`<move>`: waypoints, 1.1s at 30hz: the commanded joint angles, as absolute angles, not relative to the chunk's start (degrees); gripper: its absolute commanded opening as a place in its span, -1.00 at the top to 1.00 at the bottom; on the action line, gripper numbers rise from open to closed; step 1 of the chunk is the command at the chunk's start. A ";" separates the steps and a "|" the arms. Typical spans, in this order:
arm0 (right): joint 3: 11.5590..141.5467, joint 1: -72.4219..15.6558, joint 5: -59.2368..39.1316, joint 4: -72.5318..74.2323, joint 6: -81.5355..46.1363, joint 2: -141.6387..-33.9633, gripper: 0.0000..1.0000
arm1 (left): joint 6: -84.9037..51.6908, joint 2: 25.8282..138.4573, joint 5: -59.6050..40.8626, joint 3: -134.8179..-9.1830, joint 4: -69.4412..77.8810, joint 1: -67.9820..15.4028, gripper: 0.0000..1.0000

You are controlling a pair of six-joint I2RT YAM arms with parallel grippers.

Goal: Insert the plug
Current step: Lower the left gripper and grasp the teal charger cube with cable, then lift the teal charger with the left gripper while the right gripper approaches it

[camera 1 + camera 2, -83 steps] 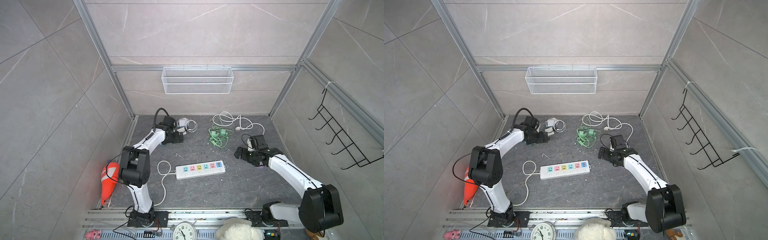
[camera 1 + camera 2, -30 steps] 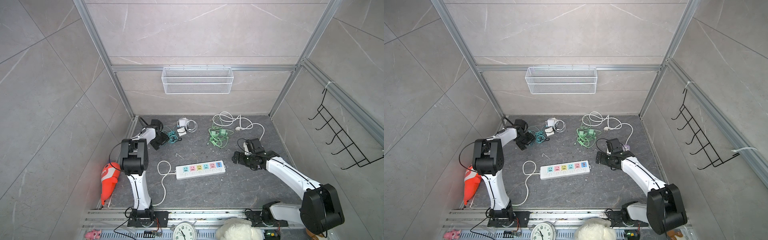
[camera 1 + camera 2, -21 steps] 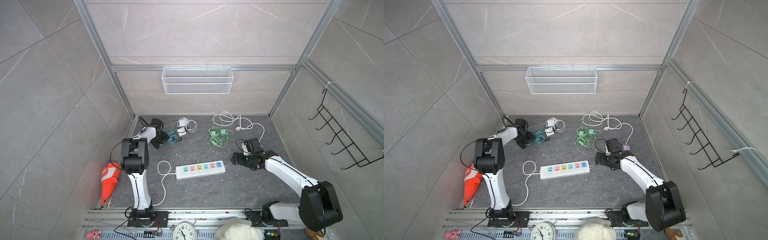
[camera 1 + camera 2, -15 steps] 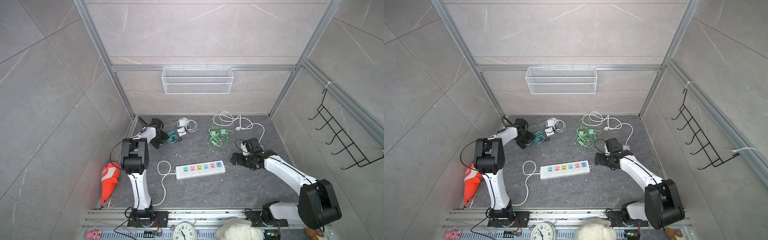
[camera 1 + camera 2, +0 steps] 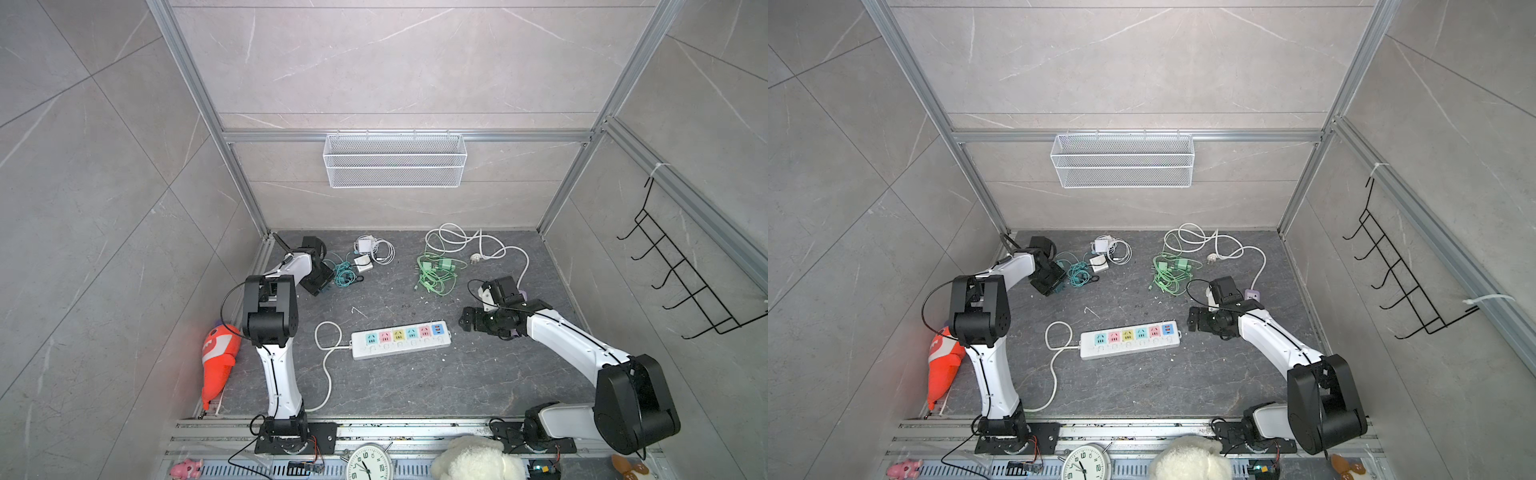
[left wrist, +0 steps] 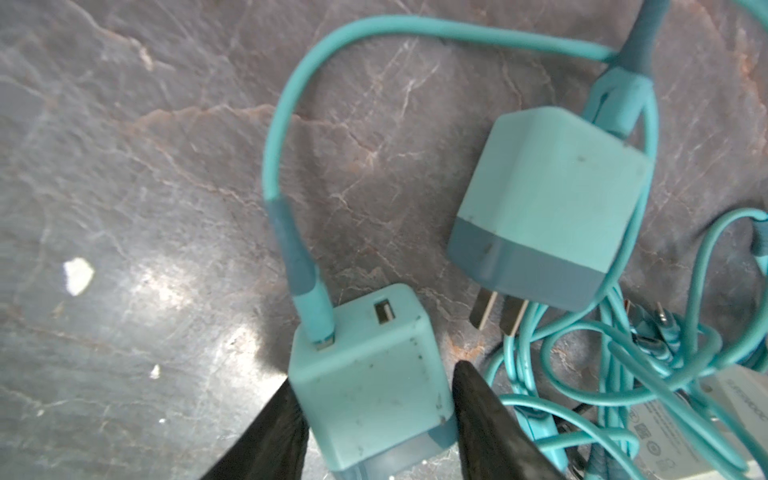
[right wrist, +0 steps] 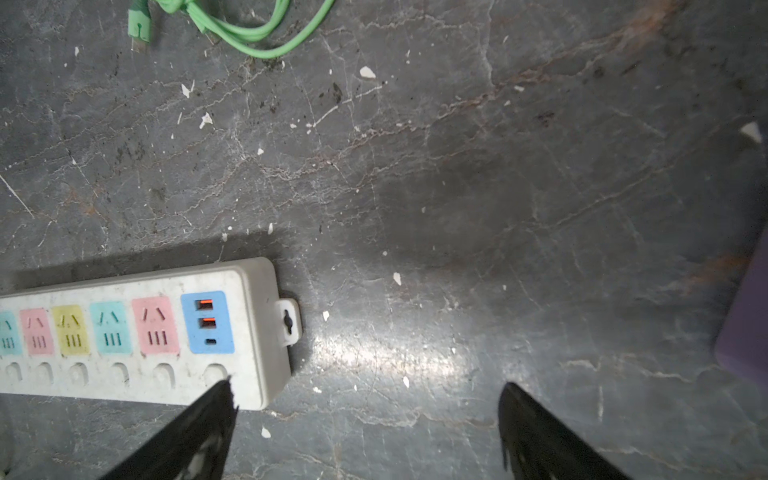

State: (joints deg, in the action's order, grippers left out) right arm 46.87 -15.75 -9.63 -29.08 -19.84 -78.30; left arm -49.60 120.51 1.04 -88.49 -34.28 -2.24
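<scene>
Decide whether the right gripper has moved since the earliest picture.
Yes. The right gripper has shifted forward and slightly left, toward the power strip, and now sits just off its blue end.

A teal cube plug [image 6: 365, 386], teal cable [image 6: 282, 166] attached, lay near the table's [image 5: 415, 386] far-left corner; the white power strip [image 5: 400, 338] lay flat mid-table.

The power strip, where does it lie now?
In both top views the power strip lies in the middle, below the green cable, with the open right gripper just off its right end.
</scene>
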 commanded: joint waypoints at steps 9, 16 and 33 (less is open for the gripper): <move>47.90 -15.91 -10.82 -28.46 -18.90 -77.41 -0.98 | -43.45 114.49 2.70 -82.60 -31.40 -2.72 0.37; 48.04 -15.97 -10.53 -30.79 -19.06 -73.74 -0.98 | -40.35 98.68 12.33 -79.41 -38.98 -2.64 0.36; 52.41 -15.93 -12.19 -32.25 -20.45 -73.10 -0.97 | -25.75 72.51 16.88 -73.14 -24.14 -3.28 0.45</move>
